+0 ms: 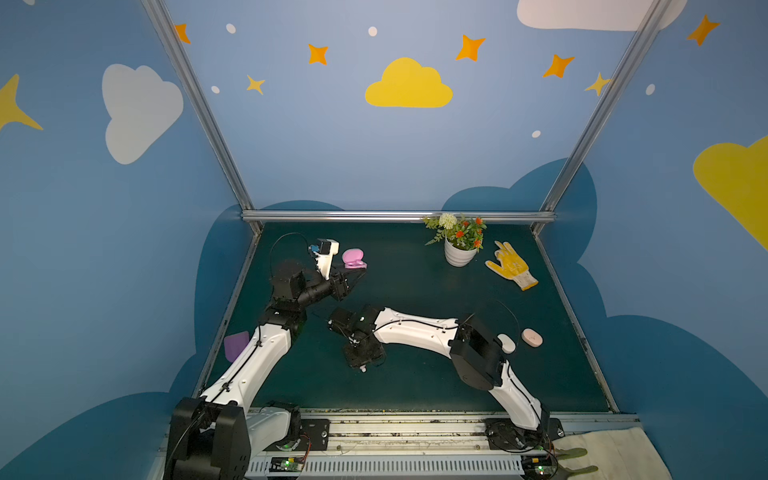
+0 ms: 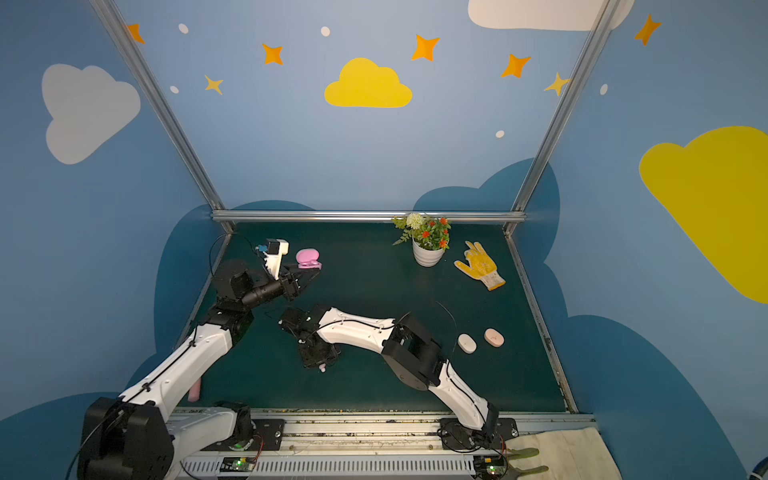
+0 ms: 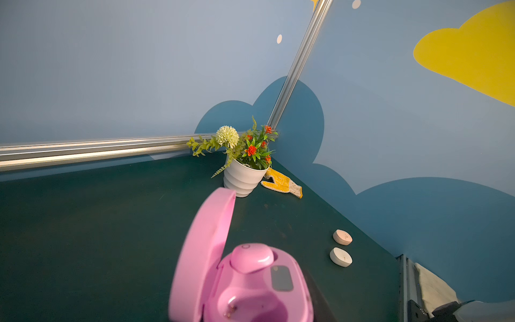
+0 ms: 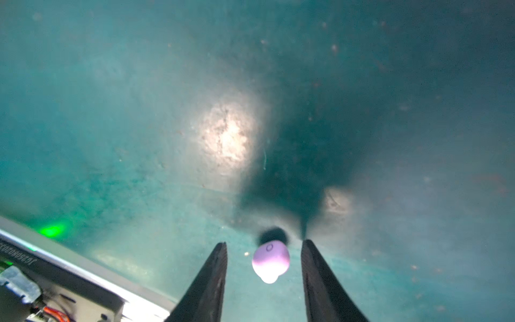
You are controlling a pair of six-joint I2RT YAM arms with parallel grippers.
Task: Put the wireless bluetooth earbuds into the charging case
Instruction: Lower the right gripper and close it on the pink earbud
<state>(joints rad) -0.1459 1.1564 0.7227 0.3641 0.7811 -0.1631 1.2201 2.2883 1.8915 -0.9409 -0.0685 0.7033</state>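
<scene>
right fingers [image 4: 211, 278] hang spread astride the lilac earbud [image 4: 270, 262] on the desk [image 4: 125, 125]. left fingers [image 3: 317, 301] pinch the open pink case [image 3: 206, 251], twelve o'clock from it.

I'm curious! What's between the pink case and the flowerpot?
Nothing but bare green mat between pink case and flowerpot, in both top views.

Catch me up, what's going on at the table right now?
The left hand holds the open pink case at the far left of the mat; one earbud sits in it, the second socket is empty. The right hand is down at the mat with its fingers open on either side of a loose lilac earbud, not yet touching it.
</scene>
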